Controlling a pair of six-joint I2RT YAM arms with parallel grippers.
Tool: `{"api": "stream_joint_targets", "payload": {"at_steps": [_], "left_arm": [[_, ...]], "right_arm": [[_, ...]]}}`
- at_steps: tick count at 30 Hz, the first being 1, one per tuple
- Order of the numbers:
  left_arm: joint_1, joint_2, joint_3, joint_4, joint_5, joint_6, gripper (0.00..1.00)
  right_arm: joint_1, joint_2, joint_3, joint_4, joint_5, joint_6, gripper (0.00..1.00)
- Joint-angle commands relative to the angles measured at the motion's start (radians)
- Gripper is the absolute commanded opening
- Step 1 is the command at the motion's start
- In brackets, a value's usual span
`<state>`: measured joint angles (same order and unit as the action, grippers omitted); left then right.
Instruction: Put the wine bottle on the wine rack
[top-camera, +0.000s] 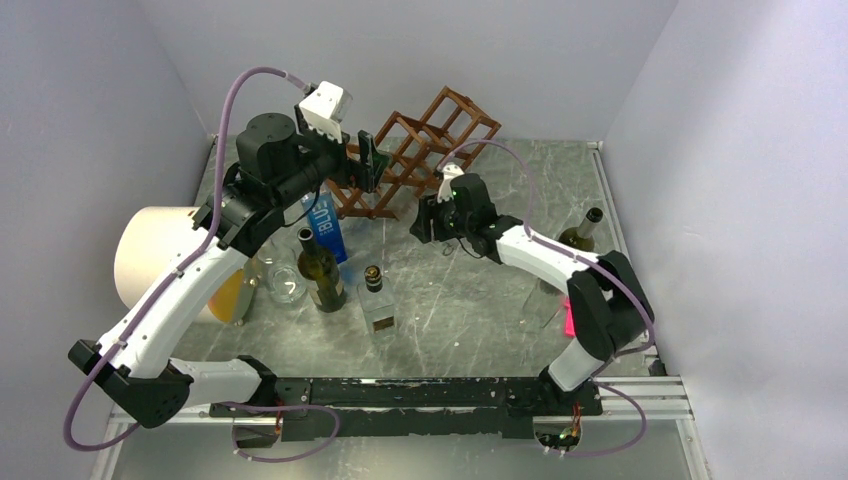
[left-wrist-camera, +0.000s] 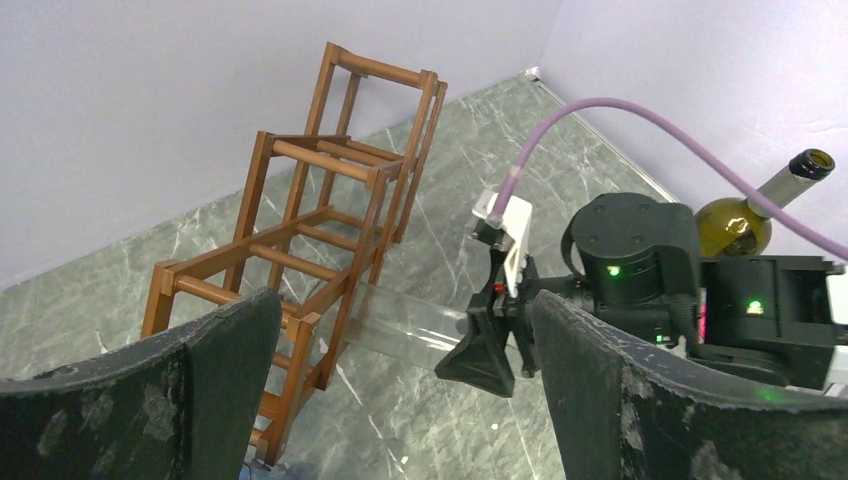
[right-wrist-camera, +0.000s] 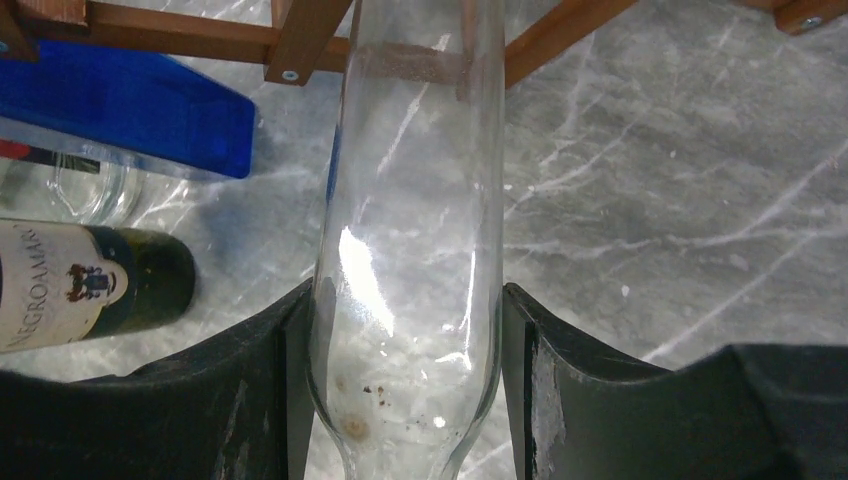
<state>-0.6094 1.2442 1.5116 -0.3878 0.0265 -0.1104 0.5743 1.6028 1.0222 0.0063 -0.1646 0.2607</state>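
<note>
Jaws, R gripper (right-wrist-camera: 405, 300): part-closed on wine bottle (right-wrist-camera: 410, 200). Clear glass, round, smooth, empty; brown specks + smudges inside near the shoulder. Black fingers (right-wrist-camera: 250, 400) matte, scuffed, pressed to both sides of the body, neck end twd the wrist. Far end straight ahead of the jaws, at lower bars of wine rack (right-wrist-camera: 190, 40), wood showing thru the glass. Can't tell if actually inside a cell.

Jaws, L gripper (left-wrist-camera: 400, 310): wide apart, nothing gripped. Same worn black fingers. Ahead of them the rack: reddish-brown square sticks + round dowels, open frame, screw heads at the joints. Bottle and R gripper also ahead, just past the rack's foot.

Table (right-wrist-camera: 680, 180): grey-green marble look, white veins, slight sheen.

Left of R jaws: glossy blue flat-sided item (right-wrist-camera: 130, 110) close beside the bottle, right up by the rack's bottom bar, crowding that side. Next to it a clear jar (right-wrist-camera: 70, 185), then dark green bottle (right-wrist-camera: 90, 285) w/ cream label + crest. Right of R jaws: bare marble.

Behind R gripper: olive-green bottle (left-wrist-camera: 745, 215), mouth open. Purple cable (left-wrist-camera: 640, 125) arching over the R wrist.

Back of L jaws, twd arm bases: small square clear bottle (top-camera: 377, 300) w/ dark cap; big cream roll (top-camera: 160, 255) far off to the side.
</note>
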Motion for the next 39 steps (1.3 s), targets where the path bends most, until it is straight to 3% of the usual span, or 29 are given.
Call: {"api": "stream_joint_targets", "payload": {"at_steps": [1,20,31,39], "left_arm": [[0.007,-0.001,0.036,0.004,0.036,-0.021,0.99],[0.008,-0.050,-0.019,0.062,0.041,-0.042,0.99],[0.008,-0.045,-0.006,0.038,0.073,-0.047,0.99],[0.007,-0.053,-0.007,0.041,0.074,-0.048,0.99]], "right_arm": [[0.025,0.038,0.019,0.226,0.029,0.008,0.00],[0.053,0.191,0.069,0.456,0.057,-0.010,0.00],[0.053,0.269,0.119,0.530,0.037,-0.022,0.07],[0.055,0.337,0.133,0.604,0.047,-0.027,0.20]]}}
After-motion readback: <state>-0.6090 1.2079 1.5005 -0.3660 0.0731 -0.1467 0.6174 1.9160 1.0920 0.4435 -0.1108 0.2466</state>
